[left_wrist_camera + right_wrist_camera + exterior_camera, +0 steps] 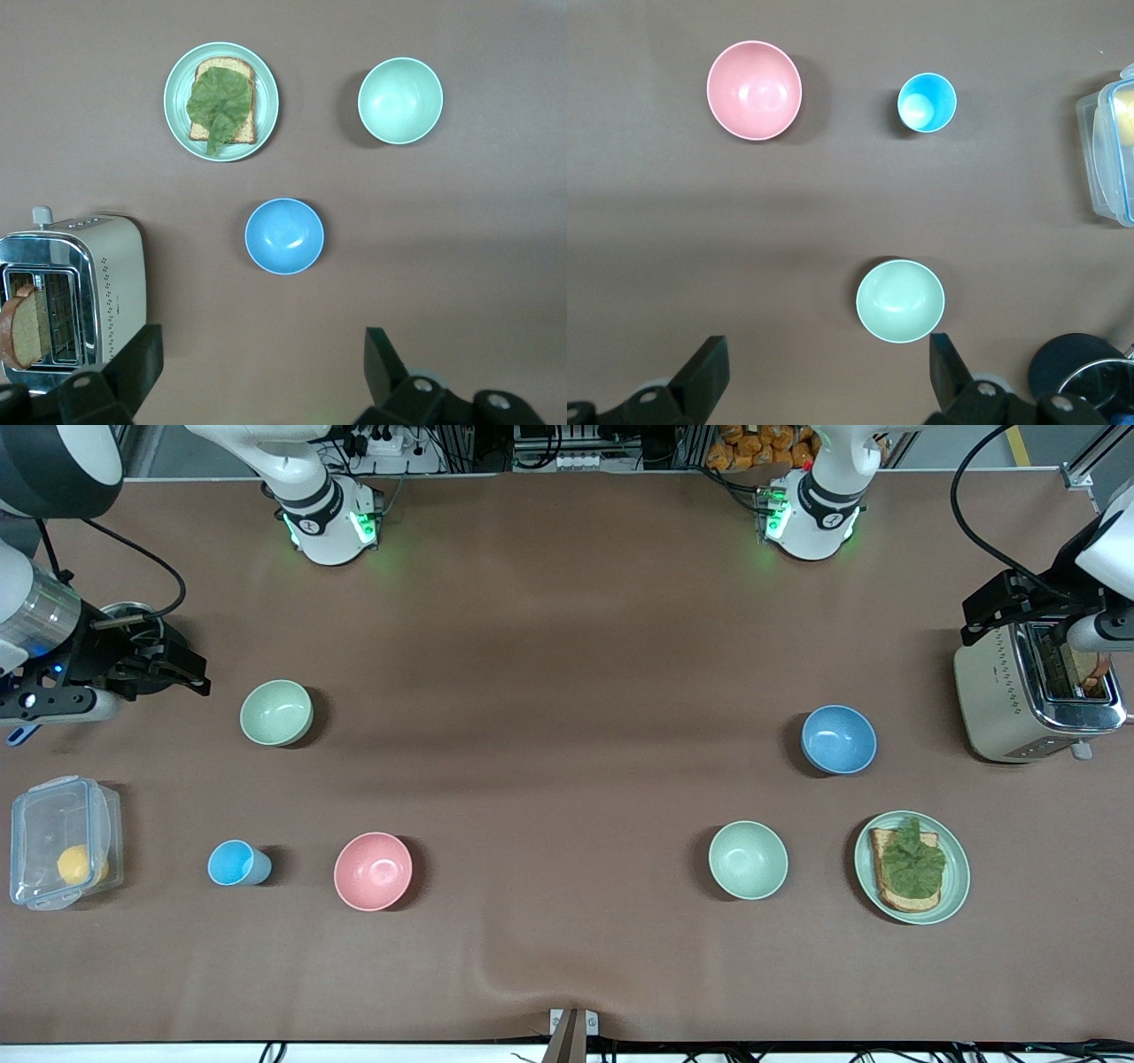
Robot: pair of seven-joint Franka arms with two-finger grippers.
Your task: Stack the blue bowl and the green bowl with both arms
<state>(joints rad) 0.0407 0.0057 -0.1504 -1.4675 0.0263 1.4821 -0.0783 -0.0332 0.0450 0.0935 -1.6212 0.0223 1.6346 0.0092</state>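
Observation:
The blue bowl (838, 739) sits upright on the table toward the left arm's end, beside the toaster; it also shows in the left wrist view (284, 235). The green bowl (276, 712), pale sage, sits toward the right arm's end and shows in the right wrist view (900, 300). My left gripper (997, 611) (261, 345) is open and empty, up beside the toaster, apart from the blue bowl. My right gripper (182, 673) (826, 350) is open and empty, up beside the green bowl, apart from it.
A mintier green bowl (748, 859) and a green plate with toast and lettuce (912, 867) lie nearer the front camera than the blue bowl. A toaster (1032, 691), pink bowl (373, 871), light-blue cup (234, 863), clear lidded box (60, 841) and dark round pot (133, 615) also stand around.

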